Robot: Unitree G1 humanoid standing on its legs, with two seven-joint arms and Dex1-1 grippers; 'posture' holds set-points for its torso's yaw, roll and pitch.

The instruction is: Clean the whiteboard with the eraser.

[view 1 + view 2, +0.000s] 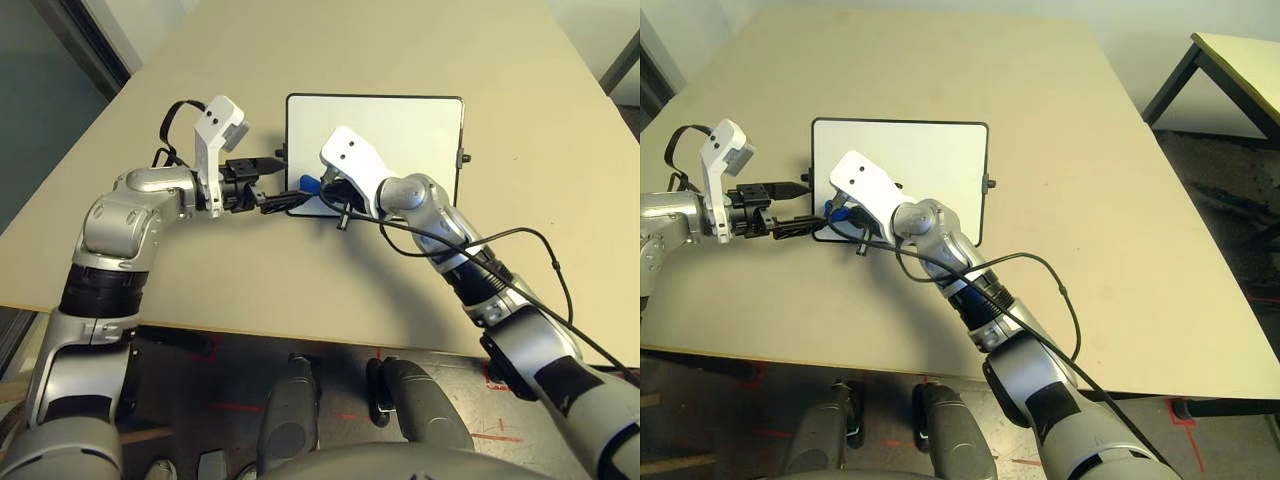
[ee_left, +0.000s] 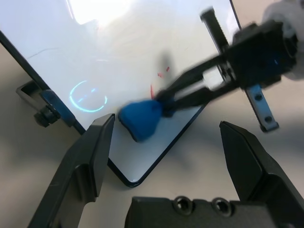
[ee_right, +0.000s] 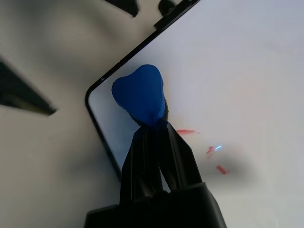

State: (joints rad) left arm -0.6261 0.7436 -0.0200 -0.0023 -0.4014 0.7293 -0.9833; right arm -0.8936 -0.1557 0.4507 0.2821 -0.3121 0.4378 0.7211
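Note:
The whiteboard (image 1: 400, 130) lies flat in the middle of the table, black-framed. A few small red marks (image 3: 209, 149) sit near its near-left corner. My right gripper (image 3: 154, 126) is shut on the blue eraser (image 3: 140, 92), and the eraser (image 1: 310, 184) rests on the board just inside that corner. My left gripper (image 1: 275, 182) is open at the board's left edge, beside the side knob. Its fingers (image 2: 90, 156) stand wide apart with nothing between them, pointing at the eraser (image 2: 140, 118).
The beige table (image 1: 560, 110) stretches far beyond the board on all sides. A black cable (image 1: 530, 240) loops off my right forearm over the table. The board's right knob (image 1: 465, 157) juts out. A second table (image 1: 1240, 60) stands off to the right.

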